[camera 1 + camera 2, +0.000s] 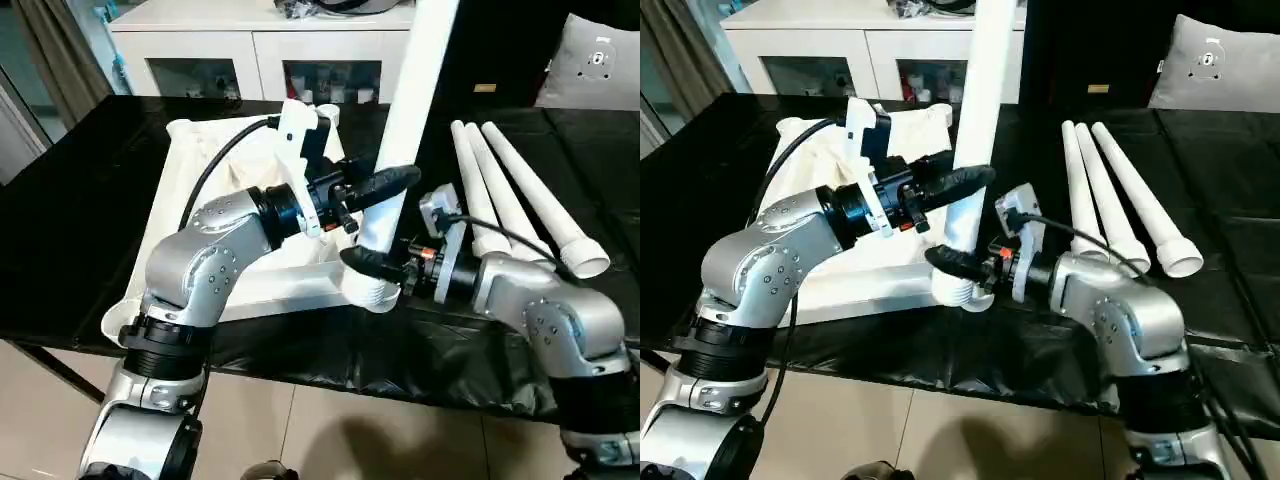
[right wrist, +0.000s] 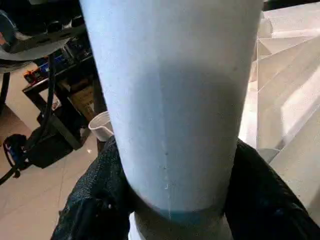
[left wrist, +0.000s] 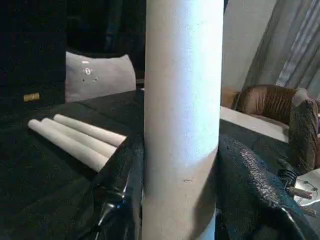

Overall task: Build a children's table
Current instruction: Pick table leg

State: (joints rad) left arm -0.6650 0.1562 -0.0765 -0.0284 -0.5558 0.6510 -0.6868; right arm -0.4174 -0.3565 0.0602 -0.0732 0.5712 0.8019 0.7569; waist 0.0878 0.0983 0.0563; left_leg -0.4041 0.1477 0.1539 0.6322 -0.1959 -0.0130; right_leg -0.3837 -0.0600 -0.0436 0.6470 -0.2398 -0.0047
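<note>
White upright leg (image 1: 415,90), top cut off, base behind right gripper (image 1: 372,268).

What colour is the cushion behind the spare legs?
Light grey; the cushion shows best in the left wrist view.

Home — sideboard (image 1: 262,45) (glass-fronted), cushion (image 1: 592,62)

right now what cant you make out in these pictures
- Top of the upright leg: cut off by the upper edge in both eye views.
- Corner socket under that leg: the right pincer covers the joint, so how far the leg is seated is unclear.
- Middle of the tabletop: the left forearm hides it in the eye views.
- Wide ends of the three spare legs: cut off by the left pincer in the left wrist view.
</note>
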